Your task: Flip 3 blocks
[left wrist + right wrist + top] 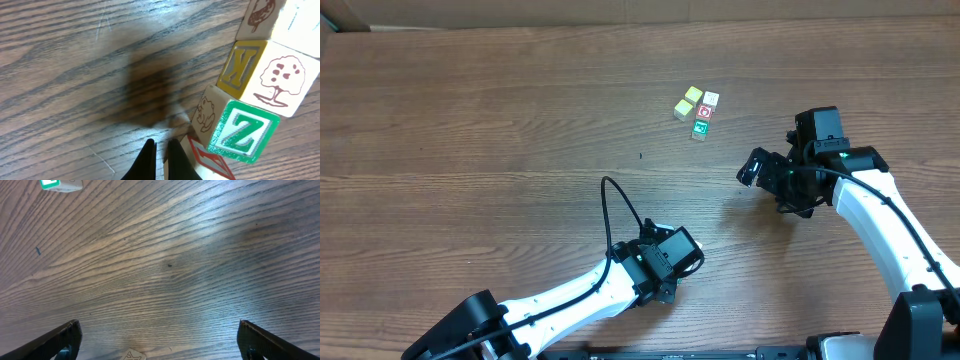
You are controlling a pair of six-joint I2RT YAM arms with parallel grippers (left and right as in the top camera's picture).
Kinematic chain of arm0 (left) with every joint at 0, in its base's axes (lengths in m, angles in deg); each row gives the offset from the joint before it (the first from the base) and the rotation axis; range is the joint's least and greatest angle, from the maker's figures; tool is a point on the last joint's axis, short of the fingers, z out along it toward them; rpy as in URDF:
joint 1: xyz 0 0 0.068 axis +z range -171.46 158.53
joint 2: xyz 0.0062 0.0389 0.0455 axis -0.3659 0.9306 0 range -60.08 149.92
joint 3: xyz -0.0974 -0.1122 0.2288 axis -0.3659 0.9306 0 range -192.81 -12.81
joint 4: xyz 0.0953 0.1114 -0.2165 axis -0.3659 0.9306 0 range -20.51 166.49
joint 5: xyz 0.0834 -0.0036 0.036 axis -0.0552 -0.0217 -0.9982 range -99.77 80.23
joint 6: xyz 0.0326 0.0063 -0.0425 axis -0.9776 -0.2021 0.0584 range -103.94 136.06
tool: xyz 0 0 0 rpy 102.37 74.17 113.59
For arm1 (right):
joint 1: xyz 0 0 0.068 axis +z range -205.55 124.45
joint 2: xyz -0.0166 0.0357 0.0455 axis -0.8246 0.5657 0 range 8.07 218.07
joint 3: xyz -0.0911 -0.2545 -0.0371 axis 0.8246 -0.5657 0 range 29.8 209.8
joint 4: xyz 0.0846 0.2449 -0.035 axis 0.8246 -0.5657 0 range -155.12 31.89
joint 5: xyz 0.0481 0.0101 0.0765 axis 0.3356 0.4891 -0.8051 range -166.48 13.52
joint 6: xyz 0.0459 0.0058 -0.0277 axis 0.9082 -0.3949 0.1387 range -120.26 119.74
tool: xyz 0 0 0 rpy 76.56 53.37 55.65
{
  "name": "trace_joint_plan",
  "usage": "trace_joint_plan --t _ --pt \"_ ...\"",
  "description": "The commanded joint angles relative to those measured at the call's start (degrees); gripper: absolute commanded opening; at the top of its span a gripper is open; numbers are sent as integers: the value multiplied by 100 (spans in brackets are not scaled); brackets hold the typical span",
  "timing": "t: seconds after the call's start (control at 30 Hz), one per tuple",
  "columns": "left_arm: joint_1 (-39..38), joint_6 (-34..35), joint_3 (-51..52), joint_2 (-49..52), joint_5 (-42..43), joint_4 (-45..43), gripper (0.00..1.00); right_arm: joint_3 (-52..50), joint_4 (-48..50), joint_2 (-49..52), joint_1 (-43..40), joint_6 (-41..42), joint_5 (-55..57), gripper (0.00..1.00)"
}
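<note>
Wood-grain tabletop (470, 120), with the blocks (243, 131) huddled just beside the left tool (161, 151), its tips pinched shut on nothing; the right tool (160, 332) gapes wide, empty. They look light, hard and smooth: I'd pinch 1 across 2 opposite side faces.

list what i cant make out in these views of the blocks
Overhead: prints on the clustered blocks are too small to read.
Left wrist: the red-print block is cut off by the bottom edge; the block with a brown drawing is cut off by the top edge.
Right wrist: the marked block is cut off by the bottom edge, mark unreadable; the green-print block is cut off by the top edge.
</note>
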Motion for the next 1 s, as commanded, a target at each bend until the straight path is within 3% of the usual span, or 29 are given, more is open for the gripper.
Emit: trace_joint_plan --t 0.0,0.17,0.4,0.97 --pt "61 -107 -4 2 -334 212 4 57 33 17 -2 -63 37 100" --pt "402 -127 -402 2 -236 1156 4 57 31 17 -2 -63 37 100" --pt "455 -1355 -402 4 1108 1211 4 57 31 17 -2 -63 37 100" --pt "-35 -1233 -175 9 1115 857 4 57 31 17 -2 -66 37 100"
